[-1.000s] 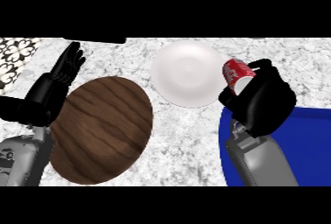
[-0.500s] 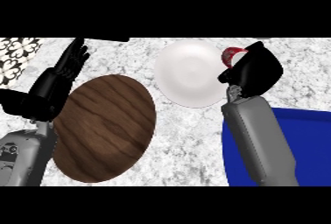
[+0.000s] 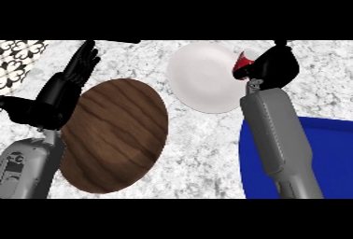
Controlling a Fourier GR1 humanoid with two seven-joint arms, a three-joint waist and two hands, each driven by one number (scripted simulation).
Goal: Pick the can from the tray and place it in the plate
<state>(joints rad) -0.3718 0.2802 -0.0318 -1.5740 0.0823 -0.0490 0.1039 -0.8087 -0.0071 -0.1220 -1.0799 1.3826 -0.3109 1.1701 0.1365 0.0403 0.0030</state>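
Fingers (image 3: 277, 65) curled round red can (image 3: 241, 66), mostly hidden

one white plate (image 3: 203, 79), one wooden plate (image 3: 117, 135), one blue tray (image 3: 331, 154), one red can (image 3: 242, 63), and two black hands: the left hand (image 3: 59, 93), the right hand (image 3: 276, 69).

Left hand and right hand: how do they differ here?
The left hand is open, upright, holding nothing; the right hand curls round the red can. The left hand shows beside the brown oval board; the right hand at the white plate's rim. Both are black.
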